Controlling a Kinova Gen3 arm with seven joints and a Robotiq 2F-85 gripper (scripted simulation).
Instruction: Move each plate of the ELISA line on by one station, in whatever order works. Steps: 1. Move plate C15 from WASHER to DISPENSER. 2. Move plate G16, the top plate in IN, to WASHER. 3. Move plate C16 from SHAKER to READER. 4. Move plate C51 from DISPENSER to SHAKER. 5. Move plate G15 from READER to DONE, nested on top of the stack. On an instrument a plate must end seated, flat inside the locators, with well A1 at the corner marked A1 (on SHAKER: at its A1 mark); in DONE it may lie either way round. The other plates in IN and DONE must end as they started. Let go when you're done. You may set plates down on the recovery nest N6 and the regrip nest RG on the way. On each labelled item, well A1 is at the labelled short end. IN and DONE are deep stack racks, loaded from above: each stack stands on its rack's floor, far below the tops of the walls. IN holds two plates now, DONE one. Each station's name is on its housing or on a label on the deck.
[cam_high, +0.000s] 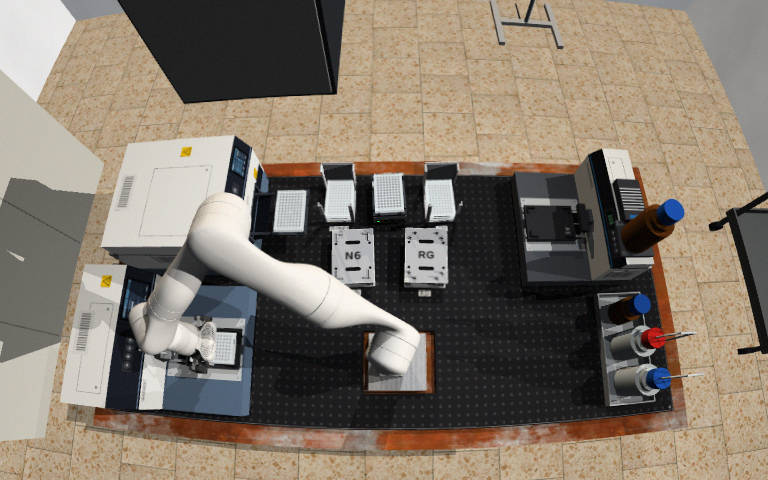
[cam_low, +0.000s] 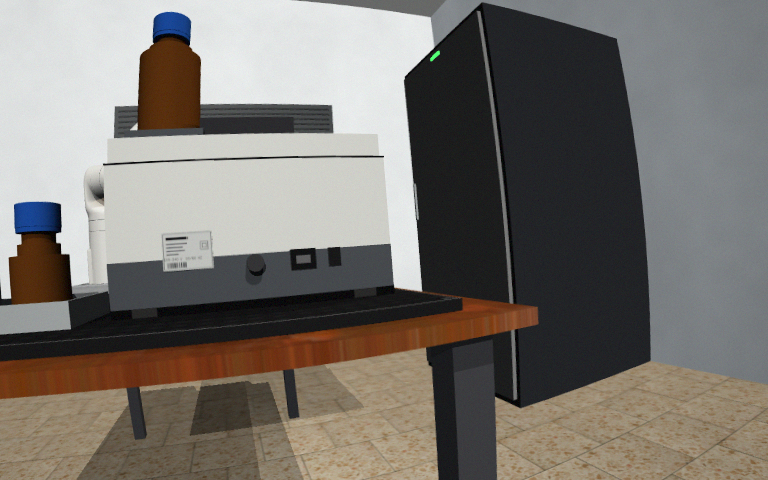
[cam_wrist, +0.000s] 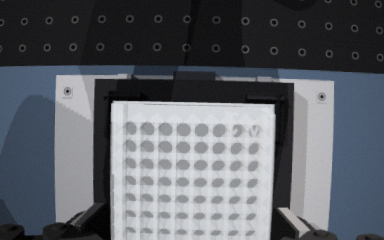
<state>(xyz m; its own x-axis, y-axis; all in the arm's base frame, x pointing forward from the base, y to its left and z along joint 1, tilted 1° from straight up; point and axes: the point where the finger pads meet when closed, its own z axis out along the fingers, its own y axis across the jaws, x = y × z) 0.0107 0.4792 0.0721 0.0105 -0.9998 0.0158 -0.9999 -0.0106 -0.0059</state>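
My gripper (cam_high: 205, 346) hangs over the instrument with the blue deck (cam_high: 195, 350) at the front left of the table. It is open. In the wrist view its two fingers stand on either side of a white well plate (cam_wrist: 192, 172), apart from the plate's long edges. This plate lies flat in the instrument's black nest (cam_wrist: 192, 90) and also shows in the overhead view (cam_high: 225, 346). Another plate (cam_high: 289, 210) lies on the tray of the white instrument at the back left. More plates sit in two racks (cam_high: 339, 199) (cam_high: 440, 199) and on a station between them (cam_high: 388, 193). I cannot read any plate labels.
Nests N6 (cam_high: 352, 255) and RG (cam_high: 425, 255) stand empty mid-table. The grey instrument at the right (cam_high: 548, 221) shows a dark, empty nest. Brown bottles (cam_high: 651, 223) and a tube holder (cam_high: 631, 348) stand at the right edge. My arm's base (cam_high: 396, 353) is at the front centre.
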